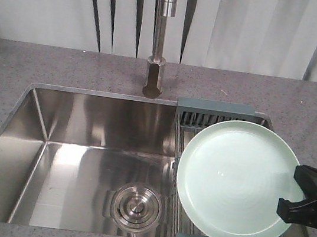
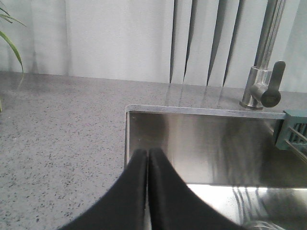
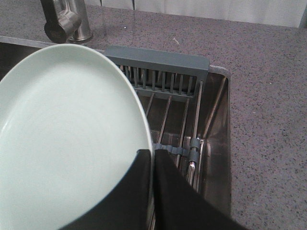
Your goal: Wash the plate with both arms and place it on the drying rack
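The plate (image 1: 233, 182) is at the right end of the sink (image 1: 83, 143), face up over the drying rack (image 1: 219, 108). It covers most of the steel rods. The rack's grey-blue far end piece shows beyond the plate's far rim, and the near end piece shows at the sink's front edge. The plate's left rim about lines up with the rack's left side. The plate is held above the rods.

The right gripper (image 3: 153, 160) comes in from the right edge of the sink. Its black fingers are clenched on the plate's right rim, one finger over the upper face and the other beneath it.

The left gripper (image 2: 147, 155) has its two fingers pressed together with nothing between them. It hangs over the sink's left wall, beside the speckled grey countertop (image 2: 57, 134), and is well apart from the plate.

The round steel drain (image 1: 137, 206) sits in the basin floor near the front edge, left of the rack. The faucet (image 1: 161, 35) rises from the countertop at the sink's back edge, near the rack's far left corner. A green leaf (image 2: 12, 43) shows at the left edge of the left wrist view.
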